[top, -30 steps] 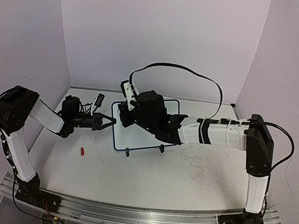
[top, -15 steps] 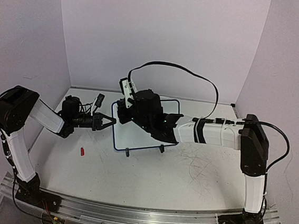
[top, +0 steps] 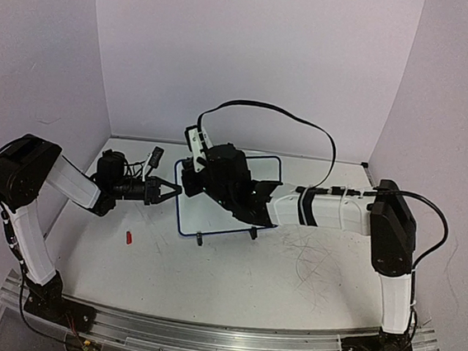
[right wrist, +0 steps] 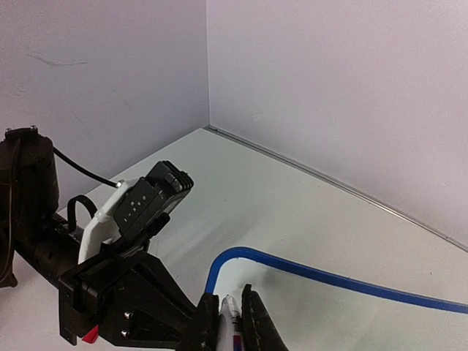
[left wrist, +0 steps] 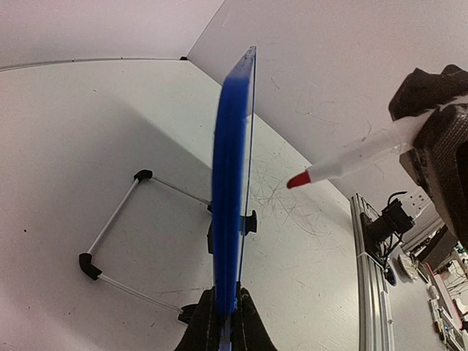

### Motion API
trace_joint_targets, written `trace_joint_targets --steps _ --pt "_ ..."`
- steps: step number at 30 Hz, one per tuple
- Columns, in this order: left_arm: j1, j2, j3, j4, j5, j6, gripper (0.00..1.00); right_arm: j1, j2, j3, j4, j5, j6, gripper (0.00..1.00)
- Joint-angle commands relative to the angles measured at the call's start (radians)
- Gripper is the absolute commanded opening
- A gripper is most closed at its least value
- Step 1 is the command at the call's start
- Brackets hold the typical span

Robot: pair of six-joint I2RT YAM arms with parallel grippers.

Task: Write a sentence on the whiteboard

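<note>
Clamping the left edge of the whiteboard (top: 217,217), the left gripper (top: 174,190) has its fingers pinched narrow on the blue frame. The board stands on its feet at the middle of the table (top: 232,283), toward the far wall. The right gripper (top: 192,178) reaches in from the right, closed tight around a white marker (left wrist: 358,159). The marker's red tip hangs near the board's face, not touching it. A small red piece (top: 129,237) lies on the table, near and left of the board.

From the lower left, the left arm (top: 68,180) is reaching toward mid-frame with its elbow bent and its gripper (top: 171,190) pinching the whiteboard's (top: 213,219) edge, while the right arm (top: 330,210) is stretching across from the right, its gripper (right wrist: 230,314) clamping a marker (left wrist: 351,161).
</note>
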Motion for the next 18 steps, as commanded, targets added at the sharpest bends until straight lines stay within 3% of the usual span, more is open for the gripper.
trace_joint_targets --steps 1,18 --pt "0.003 0.004 -0.014 0.048 -0.030 0.027 0.00 0.006 0.019 0.048 0.043 0.045 -0.010 0.00" --pt "0.003 0.008 -0.013 0.042 -0.051 0.019 0.00 0.020 -0.082 -0.052 0.099 -0.014 0.016 0.00"
